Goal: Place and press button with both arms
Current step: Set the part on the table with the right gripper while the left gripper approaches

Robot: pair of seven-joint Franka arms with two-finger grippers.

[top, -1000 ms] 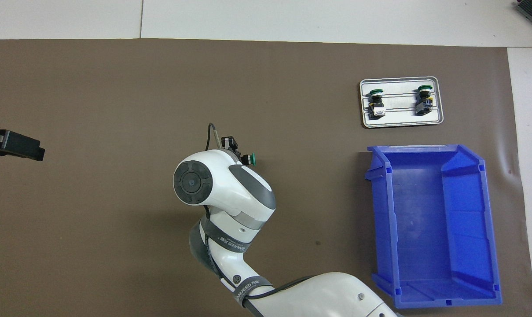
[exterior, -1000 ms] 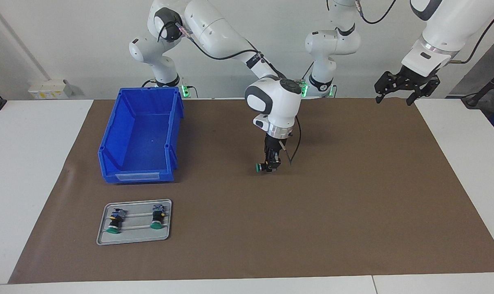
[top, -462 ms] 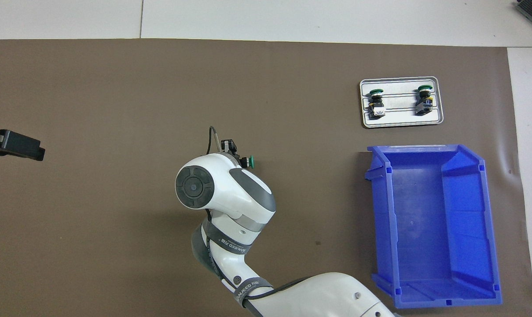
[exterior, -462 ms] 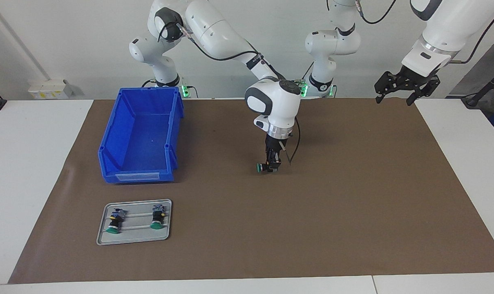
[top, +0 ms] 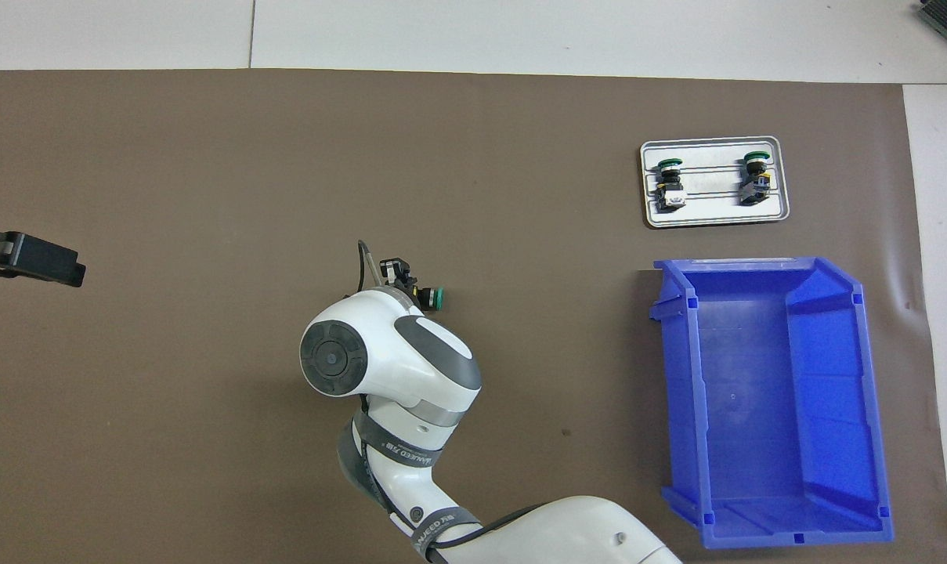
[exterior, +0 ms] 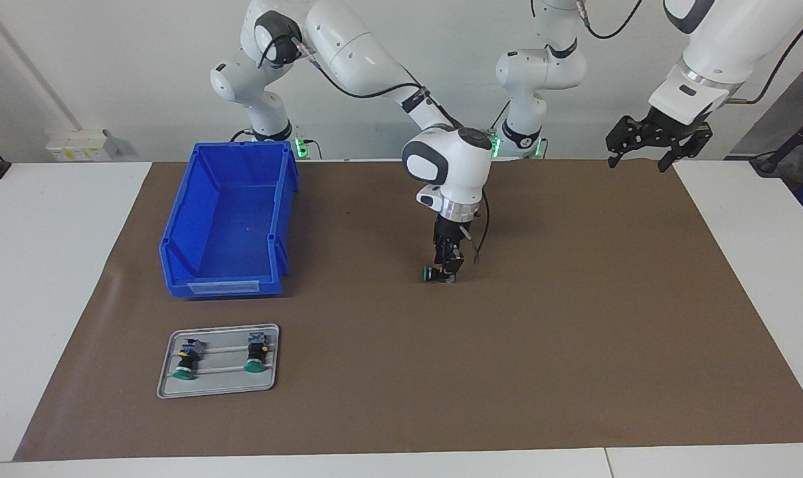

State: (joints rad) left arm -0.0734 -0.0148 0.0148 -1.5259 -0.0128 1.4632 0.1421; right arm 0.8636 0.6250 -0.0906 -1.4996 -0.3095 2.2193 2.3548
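Button down on the mat, right gripper at it

At the middle of the brown mat [exterior: 574, 345], the right gripper [exterior: 447, 271] points down at a slant from its white arm, fingertips at mat level. The button [exterior: 432, 273] lies on its side on the mat right at those fingertips, green cap turned toward the right arm's end of the table. Black body of the button sits between or against the fingers; whether the fingers clamp it or have let go, I cannot tell. From overhead, the green cap [top: 435, 297] shows just past the arm's white wrist, which hides most of the gripper [top: 407, 283].

Left gripper [exterior: 653, 139] hangs high over the mat's edge at the left arm's end of the table, about midway between the mat's front and back. Fingers spread wide, nothing in them. That arm waits. Overhead, only its black tip [top: 34, 262] pokes in at the frame's edge.

Blue bin [exterior: 175, 255] stands on the mat toward the right arm's end, nothing visible inside. Metal tray [exterior: 218, 392] lies on the mat farther from the robots than the bin, just apart from it. Two more buttons rest on the tray, side by side and apart, each on its side: one [exterior: 186, 358] nearer the table's end, the other [exterior: 256, 350] nearer the mat's middle. Both green caps point away from the robots.

White tabletop [exterior: 42, 265] shows on either side of the mat.
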